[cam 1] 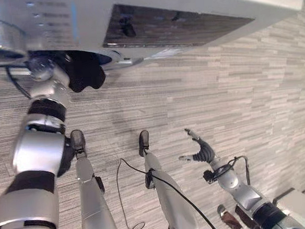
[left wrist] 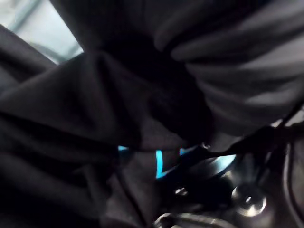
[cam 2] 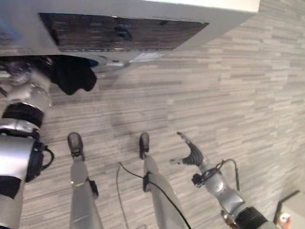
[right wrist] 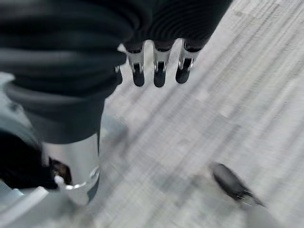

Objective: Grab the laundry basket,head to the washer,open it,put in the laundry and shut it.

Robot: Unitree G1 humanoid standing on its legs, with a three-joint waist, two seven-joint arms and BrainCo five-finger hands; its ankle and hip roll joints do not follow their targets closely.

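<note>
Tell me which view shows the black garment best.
The left eye view: the black garment hangs at the washer's front by the left arm. The right eye view shows much the same; the left wrist view shows dark folds, very close.

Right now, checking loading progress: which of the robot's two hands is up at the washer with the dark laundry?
The left hand, wrapped in dark laundry at the washer; the right hand hangs open above the floor.

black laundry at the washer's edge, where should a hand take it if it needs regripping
Take the bunched fold of the black garment hanging below the washer, coming from underneath. That loose lobe dangles free; the rest is hidden at the opening around the left hand. The right hand hangs open.
</note>
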